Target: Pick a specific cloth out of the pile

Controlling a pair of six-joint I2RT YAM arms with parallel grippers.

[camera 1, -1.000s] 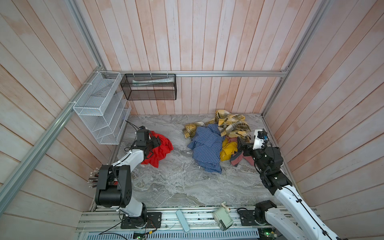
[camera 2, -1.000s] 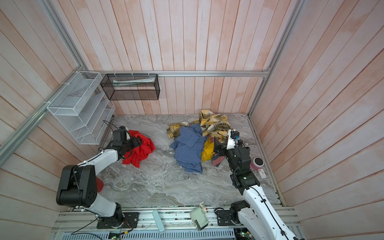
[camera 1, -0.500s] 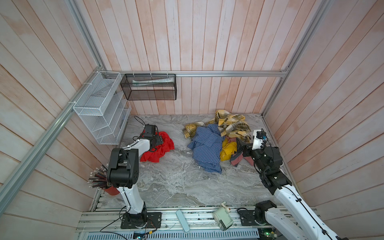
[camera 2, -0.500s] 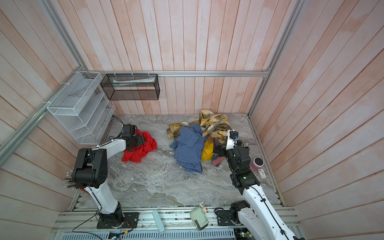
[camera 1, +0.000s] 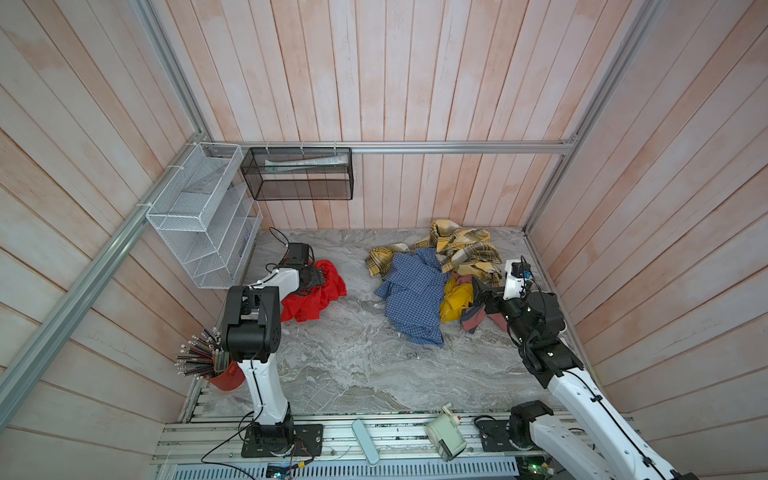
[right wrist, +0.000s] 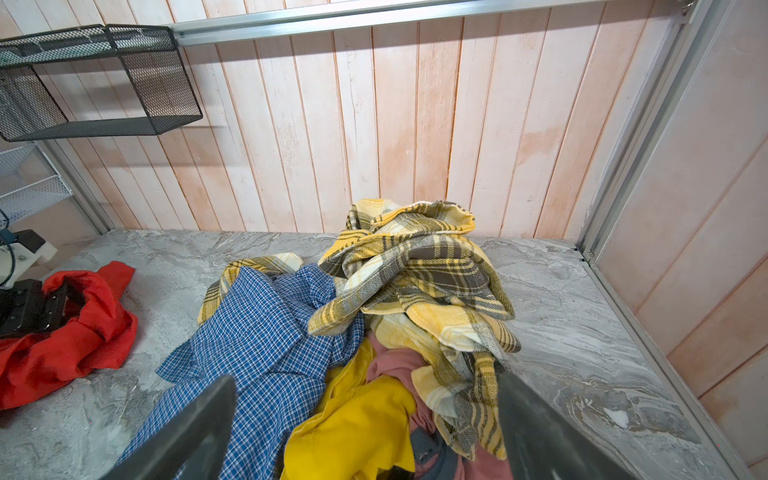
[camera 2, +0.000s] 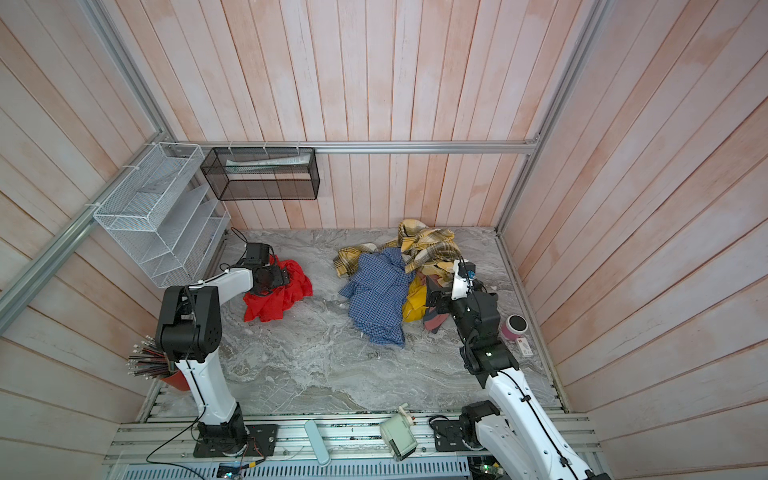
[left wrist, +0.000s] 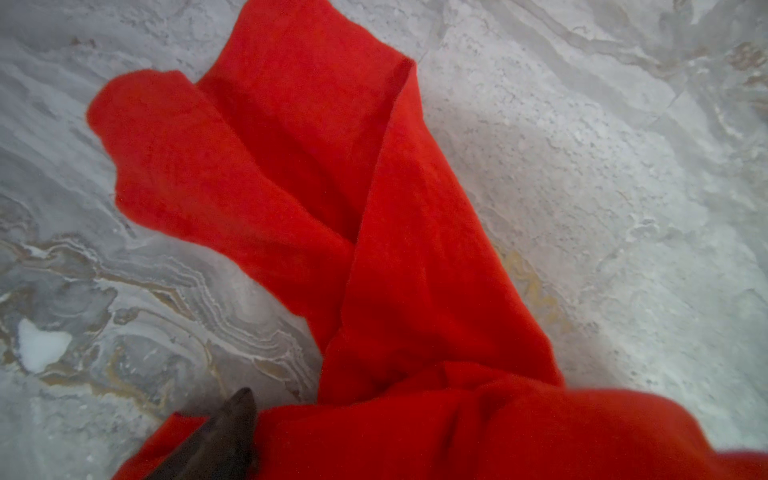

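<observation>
At the pile (camera 1: 415, 291), the right gripper (right wrist: 365, 380) gapes wide. Left gripper (camera 1: 314, 277) rests on the cloth (camera 1: 320, 300) (its spread hidden).

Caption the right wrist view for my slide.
Open right pincer framing the pile of plaid, blue-checked, yellow and pink fabrics; the red cloth lies apart.

White wire rack (camera 1: 203, 224), black mesh basket (camera 1: 299, 174) on wall; red pencil cup (camera 1: 226, 374).
</observation>
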